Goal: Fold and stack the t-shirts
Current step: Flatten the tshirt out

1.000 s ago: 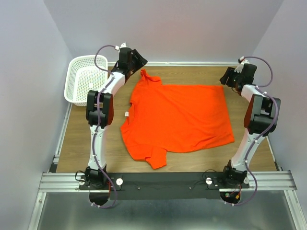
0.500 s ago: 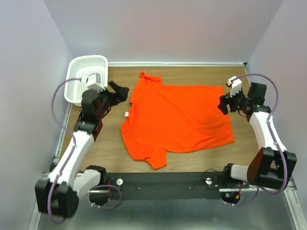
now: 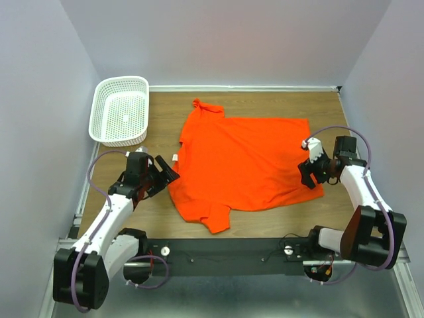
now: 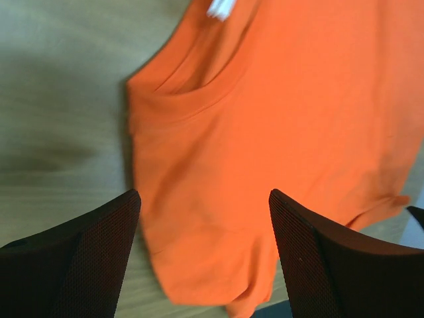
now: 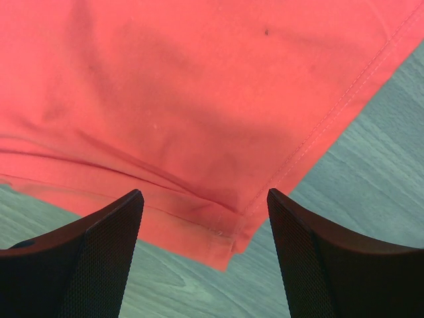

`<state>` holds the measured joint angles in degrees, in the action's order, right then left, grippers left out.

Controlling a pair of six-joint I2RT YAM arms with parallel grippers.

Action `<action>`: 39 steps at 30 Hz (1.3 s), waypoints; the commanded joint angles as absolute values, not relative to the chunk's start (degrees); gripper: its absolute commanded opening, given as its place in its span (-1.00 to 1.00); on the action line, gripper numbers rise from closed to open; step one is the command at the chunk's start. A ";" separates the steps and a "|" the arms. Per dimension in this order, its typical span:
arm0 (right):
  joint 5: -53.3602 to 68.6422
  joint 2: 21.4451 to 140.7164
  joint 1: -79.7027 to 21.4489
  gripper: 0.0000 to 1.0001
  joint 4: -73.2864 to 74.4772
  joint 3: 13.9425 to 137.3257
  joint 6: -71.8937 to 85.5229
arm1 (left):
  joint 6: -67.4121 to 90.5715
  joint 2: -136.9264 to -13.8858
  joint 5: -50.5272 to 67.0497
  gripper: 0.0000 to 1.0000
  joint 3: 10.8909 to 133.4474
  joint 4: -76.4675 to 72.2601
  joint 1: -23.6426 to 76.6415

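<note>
1. The wooden table (image 3: 165, 109) carried the t-shirt (image 3: 245, 162) spread flat across its middle. The collar lay toward the left arm and the hem toward the right, and no fold had been made yet.
2. The thin cloth was probably the main hazard. A pinch that took only the top layer, or a lift by one arm ahead of the other, would drag the shirt askew and wrinkle it rather than fold it.
3. The white basket (image 3: 121, 109) stood at the far left corner, apart from the shirt. A wide left-arm swing could have knocked it.
4. The left gripper (image 3: 164, 173) hovered at the shoulder beside the collar, its jaws wide apart and holding nothing. Closing there might have caught bare wood, or the white neck label (image 4: 220, 6) alone.
5. The right gripper (image 3: 306, 175) hung over the near hem corner (image 5: 222, 248), also spread and empty. That corner was small and lay flat, so the fingers could have slipped off it.
6. Compared with half a second before, the shirt and basket had not shifted. Both arms had swung from the far side toward the near edge: the left away from the basket, the right down the hem.
</note>
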<state>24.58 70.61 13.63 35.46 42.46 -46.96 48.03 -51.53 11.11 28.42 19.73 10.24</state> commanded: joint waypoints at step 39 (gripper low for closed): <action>24.35 80.15 14.24 0.30 46.58 41.05 -70.84 | 45.53 -58.19 17.84 -1.00 29.35 26.63 15.03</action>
<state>24.01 78.72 13.89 46.02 40.36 -68.75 46.26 -60.10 16.60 27.51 23.44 14.76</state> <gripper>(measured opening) 0.671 0.011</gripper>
